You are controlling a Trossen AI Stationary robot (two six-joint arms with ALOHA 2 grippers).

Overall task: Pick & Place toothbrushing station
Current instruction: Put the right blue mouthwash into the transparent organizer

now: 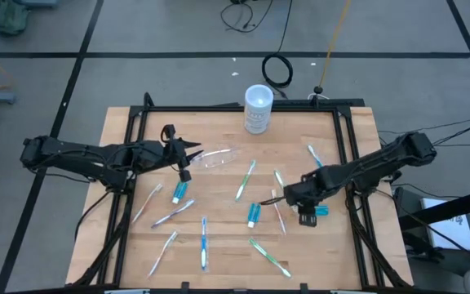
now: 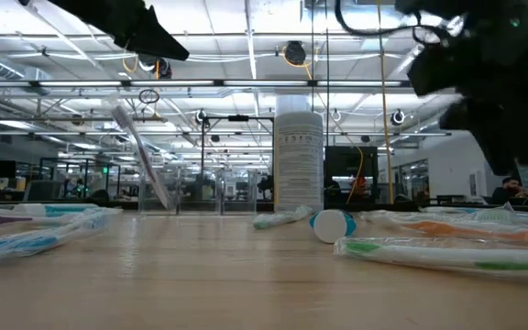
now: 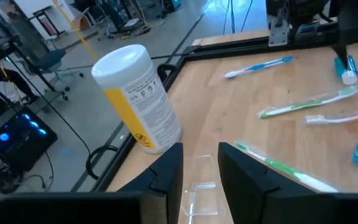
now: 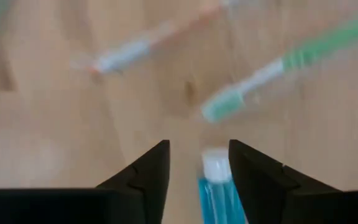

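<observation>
The toothbrushing station, a clear holder with compartments, stands in front of my left gripper (image 1: pixel 188 157) at the table's left middle. In the low view it stands on the table, below the gripper. My right gripper (image 1: pixel 277 198) is open at the right middle, raised above the table. In the right wrist view a blue toothpaste tube with a white cap (image 4: pixel 216 186) shows between its fingers; I cannot tell whether they touch it. A white cylindrical wipes canister stands on its base at the table's far edge. My left gripper hovers above the holder without touching it, coming from the table's left. The holder is level, with no end raised.
Several toothbrushes lie scattered over the table, among them a green one (image 1: pixel 271 256) and a blue one (image 1: pixel 204 242). Blue toothpaste tubes lie at the left (image 1: pixel 179 191), the middle (image 1: pixel 254 214) and under the right arm (image 1: pixel 321 211). A black frame rail (image 1: pixel 219 107) edges the table.
</observation>
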